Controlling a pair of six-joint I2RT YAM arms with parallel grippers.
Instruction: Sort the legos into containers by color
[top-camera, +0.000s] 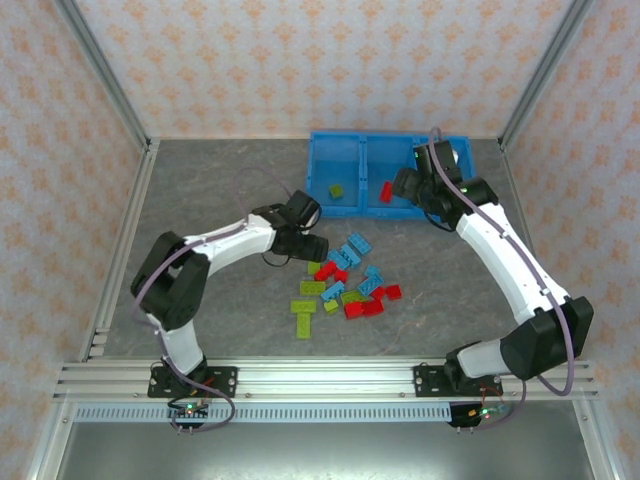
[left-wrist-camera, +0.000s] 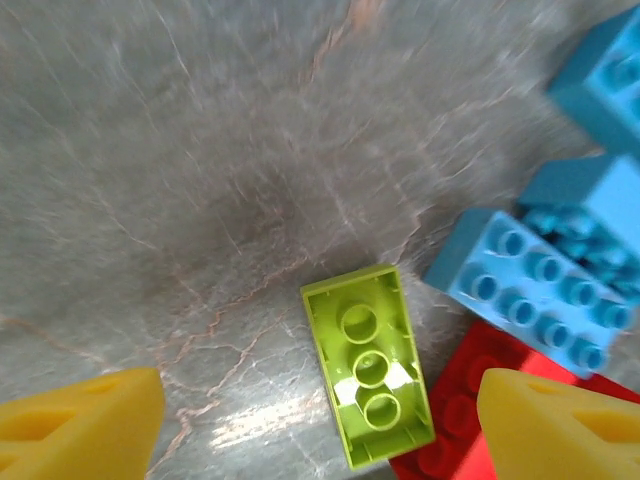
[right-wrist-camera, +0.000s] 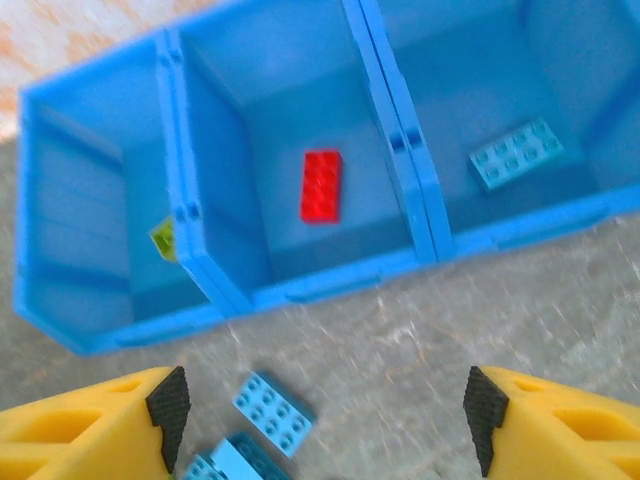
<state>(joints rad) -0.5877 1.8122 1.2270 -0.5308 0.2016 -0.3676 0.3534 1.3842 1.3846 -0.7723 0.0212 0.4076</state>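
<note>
The legos (top-camera: 345, 285) lie mostly heaped on the table (top-camera: 200, 200) near the bin (right-wrist-camera: 330, 278), one brick in each compartment, the left gripper (left-wrist-camera: 320, 405) spread empty over a yellow-green brick (left-wrist-camera: 368, 365), the right gripper (right-wrist-camera: 325, 410) parted, holding nothing.

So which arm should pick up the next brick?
Probably the left. The open left gripper hangs right over a yellow-green plastic brick lying upside down, while the right gripper is open beside the bright blue plastic bin.
</note>
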